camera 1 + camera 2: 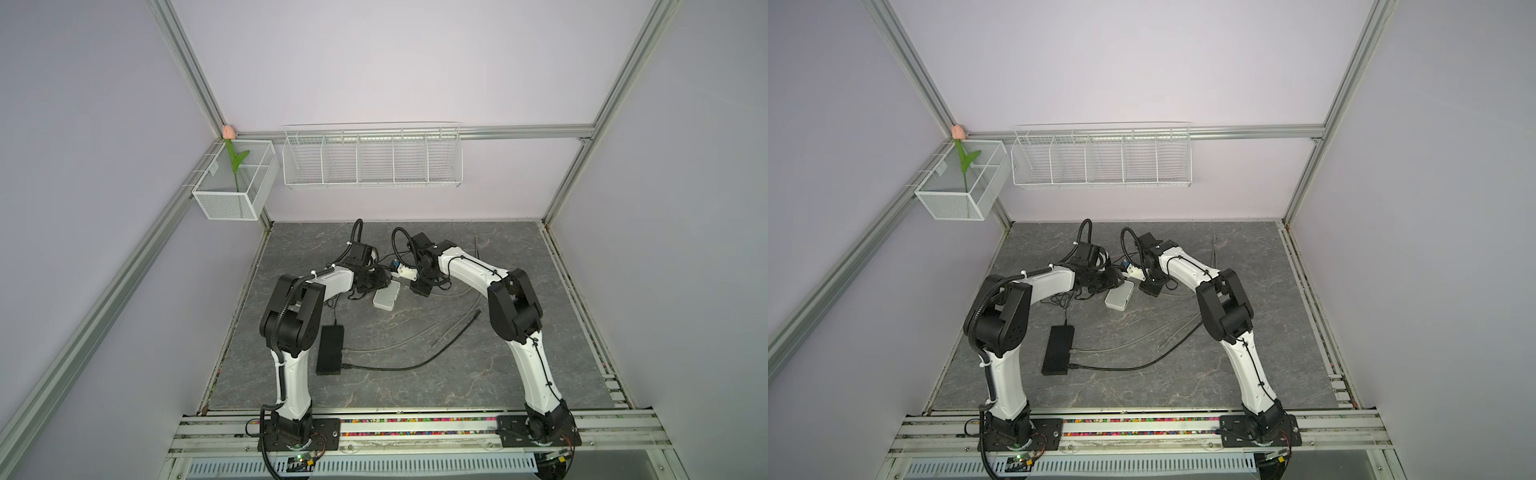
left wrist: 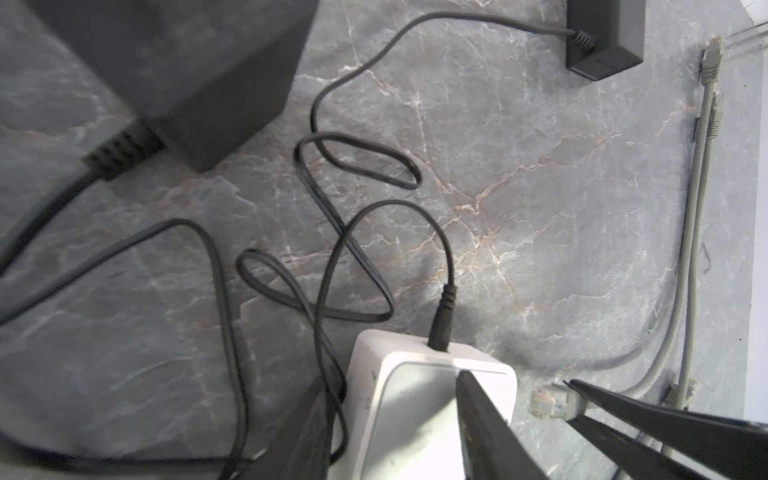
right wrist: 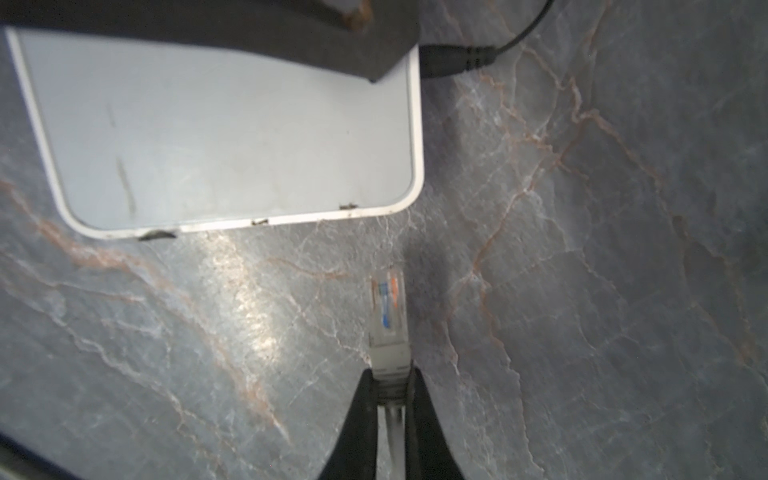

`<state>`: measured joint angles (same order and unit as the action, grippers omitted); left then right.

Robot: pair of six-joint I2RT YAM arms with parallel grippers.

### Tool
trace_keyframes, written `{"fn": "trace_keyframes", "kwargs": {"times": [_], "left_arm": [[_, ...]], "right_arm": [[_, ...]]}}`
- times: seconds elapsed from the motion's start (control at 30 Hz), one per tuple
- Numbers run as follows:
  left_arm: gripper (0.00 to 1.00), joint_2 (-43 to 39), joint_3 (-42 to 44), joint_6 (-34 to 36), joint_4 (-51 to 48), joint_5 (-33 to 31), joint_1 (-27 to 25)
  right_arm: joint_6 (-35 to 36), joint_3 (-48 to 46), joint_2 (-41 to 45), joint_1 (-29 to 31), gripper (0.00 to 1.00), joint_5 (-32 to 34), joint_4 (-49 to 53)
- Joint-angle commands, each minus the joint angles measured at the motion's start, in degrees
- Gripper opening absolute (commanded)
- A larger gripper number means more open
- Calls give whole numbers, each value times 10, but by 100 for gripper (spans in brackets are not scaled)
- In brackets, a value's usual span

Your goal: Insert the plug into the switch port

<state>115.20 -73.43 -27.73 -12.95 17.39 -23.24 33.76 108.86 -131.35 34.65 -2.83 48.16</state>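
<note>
Closest to the right wrist lens, the right gripper (image 3: 390, 376) is clenched on the plug (image 3: 387, 307). Its two black fingers (image 3: 357, 415) pinch the grey boot (image 3: 390, 361) from both sides, and the clear head with its coloured wires juts out past the tips. The plug points at the near edge of the white switch (image 3: 228, 124), close to the end where the power lead enters. It stands apart from the switch, with a strip of bare tabletop (image 3: 582, 291) between them. Small dark notches (image 3: 158, 235) break that edge; whether they are ports cannot be told. A black finger (image 3: 208, 33) of the other arm crosses the far part of the casing.

The left gripper (image 2: 388, 382) is half spread and straddles the switch (image 2: 415, 399). One finger (image 2: 490, 428) shows over the top of the casing near the plug-side edge. The other (image 2: 299, 436) sits just off the opposite side, and whether either presses on the casing cannot be told. A black barrel connector (image 2: 442, 320) is plugged into the end ahead of the tips. Loops of thin black cord (image 2: 357, 162) lie tangled beside the casing, with one strand running between it and the outer finger. From this wrist the plug (image 2: 548, 401) shows just beside the switch.

A blurred black power adapter (image 2: 187, 75) lies near the cords, and grey cables (image 2: 698, 208) trail along the table's edge. In both top views the switch (image 1: 386, 298) (image 1: 1119, 298) lies flat between the two wrists. A black box (image 1: 330, 349) (image 1: 1058, 349) with leads in its side sits well apart, nearer the arm bases.
</note>
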Motion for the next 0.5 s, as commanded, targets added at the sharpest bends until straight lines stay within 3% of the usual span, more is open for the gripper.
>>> {"fn": "trace_keyframes", "kwargs": {"times": [0.0,0.47], "left_arm": [[47,9,-21,13,-11,6,0],[44,10,-18,11,-19,7,0]], "right_arm": [[8,6,-10,4,7,-11,5],[17,17,-30,15,7,-17,12]]}}
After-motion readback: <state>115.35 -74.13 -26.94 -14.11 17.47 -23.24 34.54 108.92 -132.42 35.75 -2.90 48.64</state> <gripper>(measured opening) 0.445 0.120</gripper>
